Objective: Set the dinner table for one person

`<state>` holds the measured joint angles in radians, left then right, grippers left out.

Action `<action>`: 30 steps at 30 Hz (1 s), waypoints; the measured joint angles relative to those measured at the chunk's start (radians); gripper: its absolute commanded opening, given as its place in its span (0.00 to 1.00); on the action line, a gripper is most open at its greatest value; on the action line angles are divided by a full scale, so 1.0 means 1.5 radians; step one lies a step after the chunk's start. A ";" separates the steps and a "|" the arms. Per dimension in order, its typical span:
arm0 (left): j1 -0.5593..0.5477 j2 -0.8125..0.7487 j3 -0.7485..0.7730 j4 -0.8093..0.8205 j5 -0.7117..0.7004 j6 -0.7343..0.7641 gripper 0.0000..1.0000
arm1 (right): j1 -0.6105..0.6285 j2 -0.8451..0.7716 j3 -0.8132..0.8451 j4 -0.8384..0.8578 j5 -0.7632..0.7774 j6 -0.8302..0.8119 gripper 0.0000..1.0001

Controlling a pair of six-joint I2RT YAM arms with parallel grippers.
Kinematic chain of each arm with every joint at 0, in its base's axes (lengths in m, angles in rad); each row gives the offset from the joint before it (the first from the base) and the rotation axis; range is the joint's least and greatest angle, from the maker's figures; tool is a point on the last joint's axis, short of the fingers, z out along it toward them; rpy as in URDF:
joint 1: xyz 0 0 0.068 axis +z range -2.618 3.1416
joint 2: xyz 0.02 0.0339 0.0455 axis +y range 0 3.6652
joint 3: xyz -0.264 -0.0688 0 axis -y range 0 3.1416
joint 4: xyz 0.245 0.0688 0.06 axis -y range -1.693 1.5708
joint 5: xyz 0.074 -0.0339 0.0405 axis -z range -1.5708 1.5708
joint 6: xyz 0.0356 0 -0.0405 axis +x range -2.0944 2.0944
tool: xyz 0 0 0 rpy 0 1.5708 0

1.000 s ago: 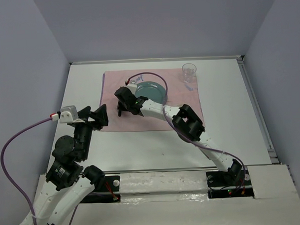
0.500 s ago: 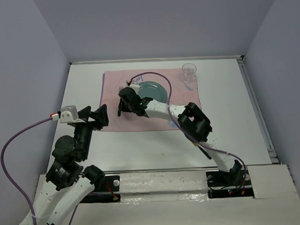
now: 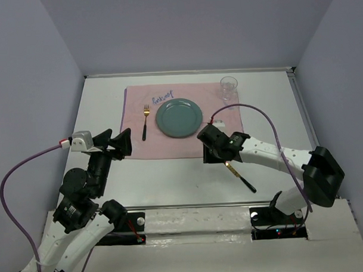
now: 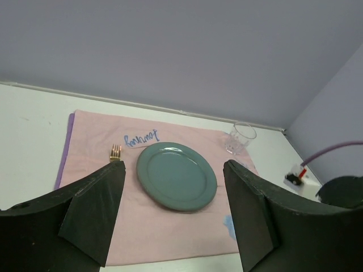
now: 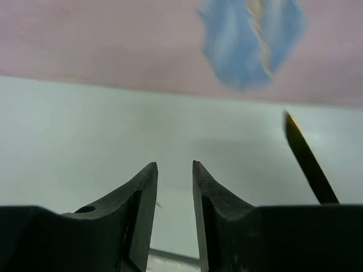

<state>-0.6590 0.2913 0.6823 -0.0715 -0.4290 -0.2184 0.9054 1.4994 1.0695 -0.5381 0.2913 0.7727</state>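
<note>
Careful: right gripper (image 5: 174, 167) jaws barely parted and empty, left gripper (image 4: 174, 165) jaws wide, and the knife (image 3: 242, 179), loose on the dinner table (image 3: 171, 178) surface right of the plate (image 3: 179, 119), could perhaps get shoved by that slim, blurry gap.

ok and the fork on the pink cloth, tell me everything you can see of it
The fork is slim, with gold-coloured metal tines and neck and a dark handle. It lies flat on the pink cloth, just left of the teal plate and apart from it. Its tines point to the far edge, near the blue writing, and its handle points toward the arms. Only the cloth touches it; no jaws are on it. The left wrist view shows only its tines.
</note>
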 measured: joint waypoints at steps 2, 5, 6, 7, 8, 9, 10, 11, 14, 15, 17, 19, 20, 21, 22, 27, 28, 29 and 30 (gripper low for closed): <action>-0.002 -0.005 0.000 -0.001 0.004 0.000 0.81 | -0.006 -0.030 -0.039 -0.098 -0.007 0.037 0.64; -0.007 -0.020 0.000 -0.001 0.005 0.000 0.81 | -0.019 -0.072 -0.068 -0.250 -0.014 0.084 0.71; -0.009 -0.024 0.000 0.000 0.005 0.000 0.81 | -0.021 -0.077 -0.068 -0.267 -0.015 0.088 0.73; -0.012 -0.031 0.000 0.000 0.006 0.000 0.81 | -0.027 -0.086 -0.068 -0.306 -0.014 0.103 0.78; -0.015 -0.036 0.000 0.000 0.006 0.000 0.81 | -0.034 -0.088 -0.068 -0.335 -0.012 0.112 0.79; -0.018 -0.039 0.000 0.001 0.006 0.000 0.81 | -0.042 -0.087 -0.068 -0.356 -0.010 0.117 0.79; -0.023 -0.044 0.000 0.001 0.006 0.000 0.81 | -0.050 -0.085 -0.069 -0.374 -0.008 0.121 0.80; -0.026 -0.046 0.000 0.001 0.005 0.000 0.81 | -0.063 -0.083 -0.071 -0.385 -0.009 0.123 0.81; -0.037 -0.051 0.000 0.001 0.005 0.000 0.81 | -0.131 -0.087 -0.103 -0.384 -0.018 0.110 0.83; -0.039 -0.052 0.000 0.000 0.004 0.000 0.81 | -0.157 -0.090 -0.120 -0.380 -0.026 0.094 0.80; -0.043 -0.052 0.000 0.001 0.003 0.000 0.81 | -0.201 -0.092 -0.146 -0.371 -0.036 0.072 0.79; -0.045 -0.052 0.000 0.000 0.002 0.000 0.81 | -0.231 -0.092 -0.163 -0.364 -0.051 0.043 0.76; -0.045 -0.052 0.000 0.000 0.002 0.000 0.81 | -0.237 -0.092 -0.166 -0.360 -0.060 0.028 0.75; -0.045 -0.052 0.000 0.000 0.001 0.000 0.81 | -0.241 -0.088 -0.166 -0.352 -0.069 0.011 0.74; -0.045 -0.052 0.000 0.000 0.001 0.001 0.81 | -0.241 -0.083 -0.166 -0.343 -0.076 0.000 0.73; -0.046 -0.052 0.000 0.000 0.001 0.001 0.81 | -0.245 -0.021 -0.165 -0.301 -0.109 -0.056 0.65; -0.046 -0.052 0.000 0.000 0.001 0.001 0.81 | -0.245 -0.007 -0.165 -0.295 -0.113 -0.062 0.64; -0.046 -0.052 0.000 0.000 0.001 0.001 0.81 | -0.246 0.010 -0.165 -0.287 -0.123 -0.077 0.62; -0.046 -0.052 0.000 0.000 0.000 0.001 0.81 | -0.246 0.020 -0.165 -0.283 -0.130 -0.085 0.61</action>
<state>-0.7273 0.2127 0.6819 -0.0715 -0.4286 -0.2169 0.5369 1.5291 0.8227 -0.9630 0.0967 0.6456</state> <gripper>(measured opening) 0.808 0.646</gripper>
